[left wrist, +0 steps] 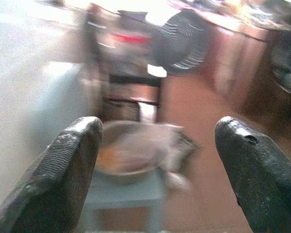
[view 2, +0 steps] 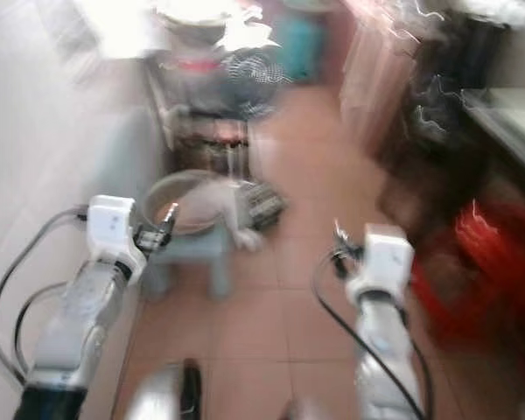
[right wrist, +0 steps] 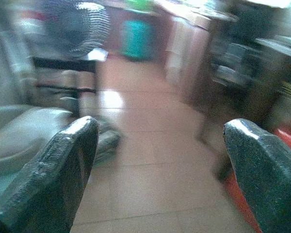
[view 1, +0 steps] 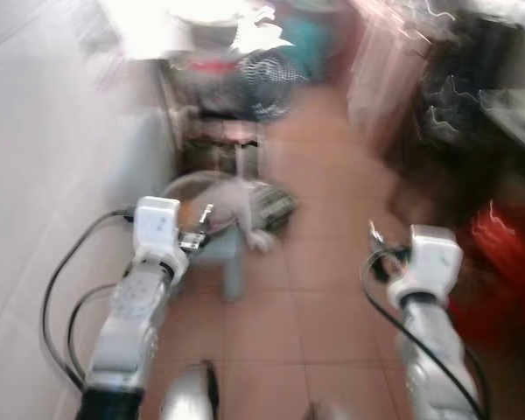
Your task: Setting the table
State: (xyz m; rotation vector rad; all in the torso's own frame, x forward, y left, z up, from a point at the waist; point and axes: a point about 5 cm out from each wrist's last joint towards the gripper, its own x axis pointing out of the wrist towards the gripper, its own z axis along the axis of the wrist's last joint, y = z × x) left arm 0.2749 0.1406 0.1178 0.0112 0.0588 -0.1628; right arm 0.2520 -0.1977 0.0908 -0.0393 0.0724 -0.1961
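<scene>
Both hands are held out over the floor (view 1: 315,297), fingers apart and empty. The left hand (left wrist: 155,165) faces a bowl (left wrist: 123,150) on a stool (left wrist: 126,191); the right hand (right wrist: 160,170) is beside the stool.

No legible text or labels

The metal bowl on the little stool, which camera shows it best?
The left wrist view: the bowl sits large between the open left pincer fingers, on the stool. Both eye views show it smaller and blurred; the right wrist view catches just its edge.
</scene>
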